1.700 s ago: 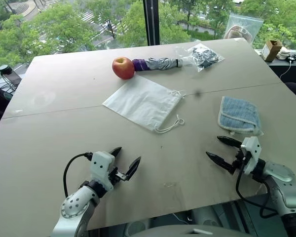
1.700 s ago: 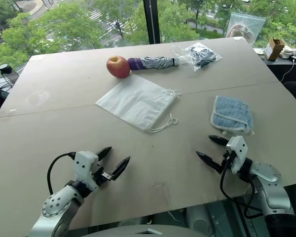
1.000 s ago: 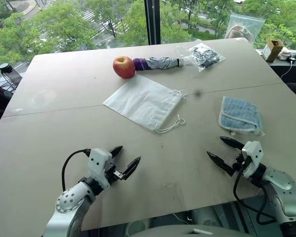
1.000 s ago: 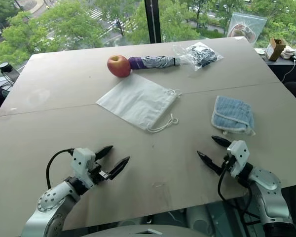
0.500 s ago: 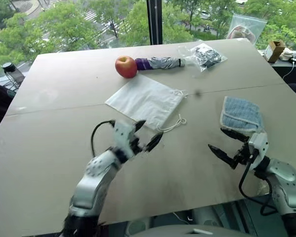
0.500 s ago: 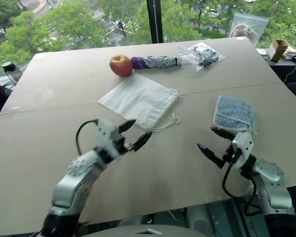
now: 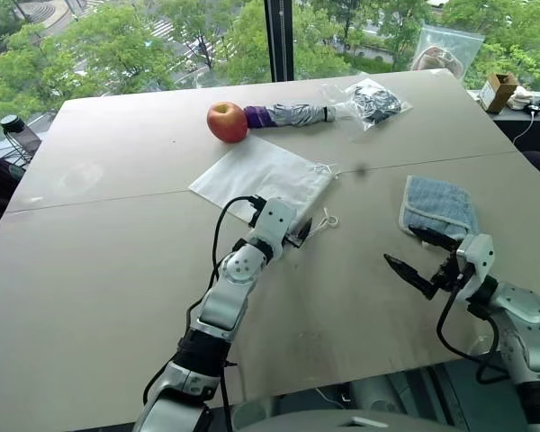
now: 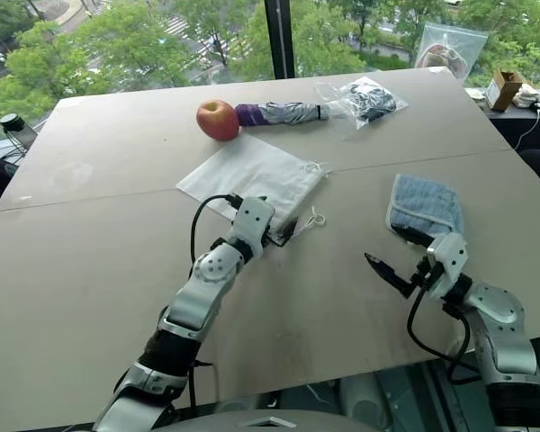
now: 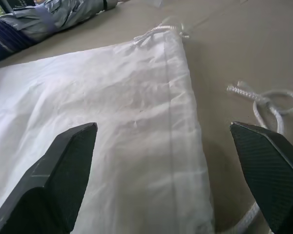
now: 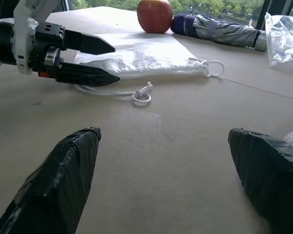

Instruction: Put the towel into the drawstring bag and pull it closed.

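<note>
- Table (image 7: 90,270): wide bare surface is left across the lower frame for arm travel.
- Drawstring bag (image 7: 252,175): laid flat at centre; its mouth edge is straddled by the spread-fingered left gripper (image 7: 299,230).
- Towel (image 7: 439,209): lies at right, near the table edge; the right gripper (image 7: 418,256) is held empty, fingers apart.
- Risk: both bag layers may be pinched together, or the cord (image 7: 326,219) snagged.

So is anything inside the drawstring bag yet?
Apparently not: the drawstring bag lies flat on the table, though its fabric hides the inside. The towel lies apart, beside the right gripper.
</note>
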